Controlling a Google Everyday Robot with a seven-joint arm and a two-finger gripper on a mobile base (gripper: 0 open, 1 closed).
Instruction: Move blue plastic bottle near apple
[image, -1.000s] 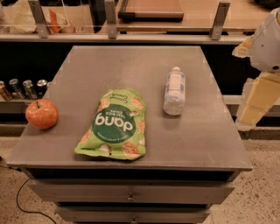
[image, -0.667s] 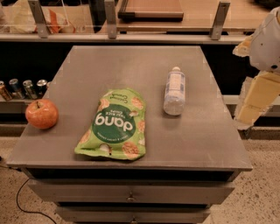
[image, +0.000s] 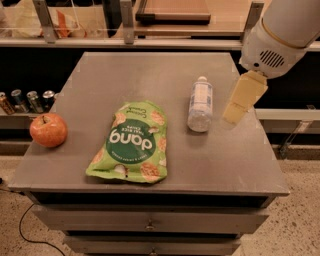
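The blue plastic bottle (image: 200, 105) lies on its side on the right half of the grey table (image: 150, 75), white cap pointing to the far edge. The red-orange apple (image: 48, 130) sits at the table's left edge, a long way from the bottle. My gripper (image: 241, 100) hangs from the white arm (image: 280, 35) at the upper right. It hovers just right of the bottle, above the table, and holds nothing that I can see.
A green chip bag (image: 131, 142) lies flat between the apple and the bottle. Several metal cans (image: 25, 100) stand on a lower shelf at the left. A railing and counter run behind the table. Drawers sit below its front edge.
The arm and gripper have moved left from beyond the table's right edge to just beside the bottle. The bottle, apple and bag have not moved.
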